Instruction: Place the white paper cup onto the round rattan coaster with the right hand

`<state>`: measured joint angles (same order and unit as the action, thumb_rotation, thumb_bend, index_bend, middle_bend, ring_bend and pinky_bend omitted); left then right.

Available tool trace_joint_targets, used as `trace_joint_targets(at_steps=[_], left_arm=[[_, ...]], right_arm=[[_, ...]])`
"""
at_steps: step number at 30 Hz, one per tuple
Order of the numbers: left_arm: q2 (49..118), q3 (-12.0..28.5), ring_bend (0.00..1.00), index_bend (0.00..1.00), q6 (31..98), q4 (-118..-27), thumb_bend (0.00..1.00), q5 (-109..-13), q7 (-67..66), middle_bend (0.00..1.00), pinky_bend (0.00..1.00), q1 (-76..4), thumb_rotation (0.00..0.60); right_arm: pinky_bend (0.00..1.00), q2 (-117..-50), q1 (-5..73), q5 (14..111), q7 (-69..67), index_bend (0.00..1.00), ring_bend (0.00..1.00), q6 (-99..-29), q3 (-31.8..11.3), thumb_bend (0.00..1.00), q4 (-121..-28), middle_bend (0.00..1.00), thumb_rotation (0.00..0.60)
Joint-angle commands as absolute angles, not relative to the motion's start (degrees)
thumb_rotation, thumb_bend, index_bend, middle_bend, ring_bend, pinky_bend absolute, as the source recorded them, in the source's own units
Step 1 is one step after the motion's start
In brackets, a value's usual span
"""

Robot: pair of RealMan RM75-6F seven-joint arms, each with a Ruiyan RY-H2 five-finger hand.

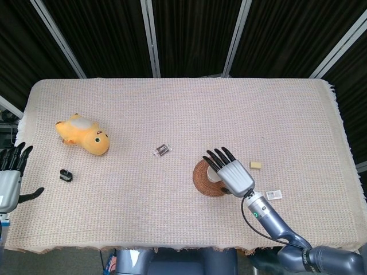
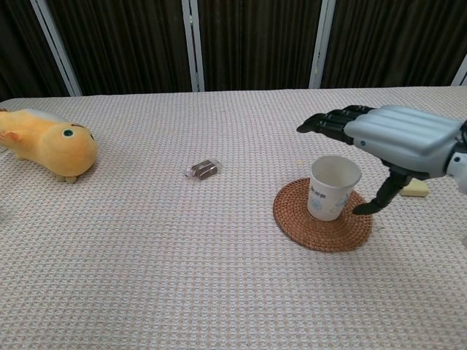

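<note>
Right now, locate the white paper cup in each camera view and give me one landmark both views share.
Head view: the white paper cup is right of centre, low in the frame, mostly hidden under the open right hand.
Chest view: the cup stands upright, right of centre, below the hand's spread fingers.
Shared landmark: the round rattan coaster beneath it.
</note>
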<state>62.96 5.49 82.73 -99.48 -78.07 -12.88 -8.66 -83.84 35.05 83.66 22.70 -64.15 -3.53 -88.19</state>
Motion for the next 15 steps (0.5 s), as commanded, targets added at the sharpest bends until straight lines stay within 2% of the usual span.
trace_joint_targets(at_steps=[1, 7, 15], left_arm=[[62.74, 5.35, 0.0, 0.0, 82.88, -99.54, 0.04, -78.31, -12.49, 0.0, 0.0, -8.49, 0.6], [62.38, 4.48, 0.0, 0.0, 84.14, -99.39, 0.04, -80.48, -11.12, 0.0, 0.0, -7.71, 0.6], [62.95, 3.49, 0.0, 0.0, 85.34, -97.13, 0.04, -82.74, -9.2, 0.0, 0.0, -6.89, 0.6]], right_arm=[[0.01, -77.46, 31.08, 85.99, 22.5, 0.0, 0.0, -69.98, -1.94, 0.0, -94.79, 0.0, 0.6], [0.0, -69.62, 22.37, 89.48, 20.0, 0.0, 0.0, -82.13, 1.32, 0.0, -97.79, 0.0, 0.6], [0.0, -67.52, 14.32, 90.44, 15.54, 0.0, 0.0, -91.0, 3.49, 0.0, -96.19, 0.0, 0.6]])
